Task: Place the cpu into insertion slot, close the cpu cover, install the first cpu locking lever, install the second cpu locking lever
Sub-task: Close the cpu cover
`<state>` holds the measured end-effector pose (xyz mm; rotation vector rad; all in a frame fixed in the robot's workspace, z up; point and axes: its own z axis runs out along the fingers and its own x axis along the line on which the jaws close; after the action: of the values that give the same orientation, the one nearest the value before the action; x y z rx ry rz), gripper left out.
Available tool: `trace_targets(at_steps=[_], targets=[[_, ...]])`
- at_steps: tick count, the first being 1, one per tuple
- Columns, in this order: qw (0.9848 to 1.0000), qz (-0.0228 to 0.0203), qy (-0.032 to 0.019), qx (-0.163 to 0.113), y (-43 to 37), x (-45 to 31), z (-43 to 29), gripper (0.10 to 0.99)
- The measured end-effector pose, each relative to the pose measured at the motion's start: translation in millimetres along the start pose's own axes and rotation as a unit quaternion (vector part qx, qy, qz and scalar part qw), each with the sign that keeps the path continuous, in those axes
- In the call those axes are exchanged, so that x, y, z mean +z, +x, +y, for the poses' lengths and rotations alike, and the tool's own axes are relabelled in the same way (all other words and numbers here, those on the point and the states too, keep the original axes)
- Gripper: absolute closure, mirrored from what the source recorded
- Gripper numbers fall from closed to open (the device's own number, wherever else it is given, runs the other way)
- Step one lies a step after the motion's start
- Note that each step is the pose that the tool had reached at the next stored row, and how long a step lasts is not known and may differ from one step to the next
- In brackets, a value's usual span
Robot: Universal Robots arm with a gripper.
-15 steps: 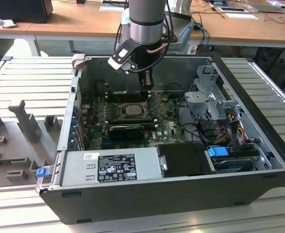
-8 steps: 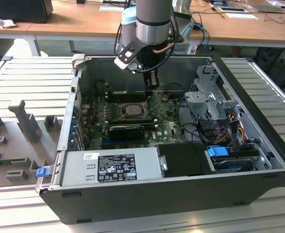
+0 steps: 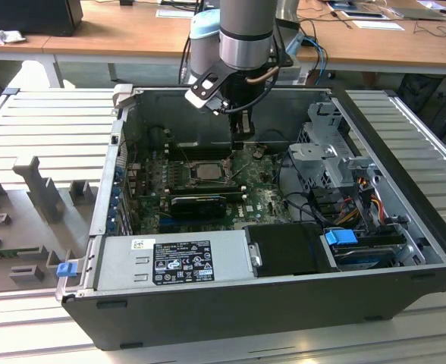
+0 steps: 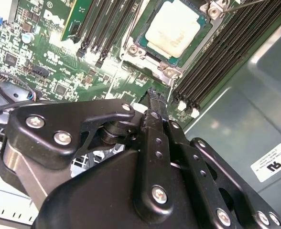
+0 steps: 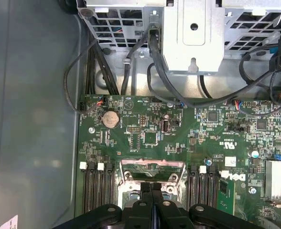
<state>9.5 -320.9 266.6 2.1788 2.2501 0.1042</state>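
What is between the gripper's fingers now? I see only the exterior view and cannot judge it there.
Observer: Nothing. In the first wrist view the gripper has its fingers pressed together, with nothing held.
Operator: Is the cpu already in the insertion slot?
Observer: Yes. In the second wrist view the cpu lies flat in the insertion slot, pale face up.
Operator: Where is the gripper's tip?
Observer: In the second wrist view it stands by one corner of the slot, near the white clips of the memory slots. Whether it touches anything I cannot tell.
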Motion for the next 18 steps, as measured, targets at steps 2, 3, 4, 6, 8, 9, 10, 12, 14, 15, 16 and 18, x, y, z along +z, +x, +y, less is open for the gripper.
trace_targets(at_steps=[2,3,4,6,8,9,10,12,14,15,16,18], targets=[[1.0000,0.0000,0.0000,0.000,0.0,0.1,1.0,0.980],[1.0000,0.0000,0.0001,0.000,0.0,0.1,1.9,0.980],[1.0000,0.0000,0.0001,0.000,0.0,0.1,2.8,0.980],[1.0000,0.0000,0.0003,0.000,-0.1,0.3,5.1,0.980],[1.0000,0.0000,0.0003,0.000,-0.1,0.3,6.1,0.980],[1.0000,0.0000,0.0003,0.000,0.0,0.4,6.4,0.980],[1.0000,0.0000,0.0003,0.000,0.0,0.4,6.9,0.980],[1.0000,-0.0001,0.0003,0.000,0.1,0.4,7.5,0.980],[1.0000,0.0000,0.0003,0.000,0.3,0.5,8.7,0.980],[1.0000,0.0000,0.0003,0.000,0.3,0.5,9.4,0.980],[1.0000,0.0000,0.0003,0.000,0.3,0.5,10.0,0.980],[1.0000,0.0000,0.0004,0.000,0.3,0.6,11.2,0.980]])
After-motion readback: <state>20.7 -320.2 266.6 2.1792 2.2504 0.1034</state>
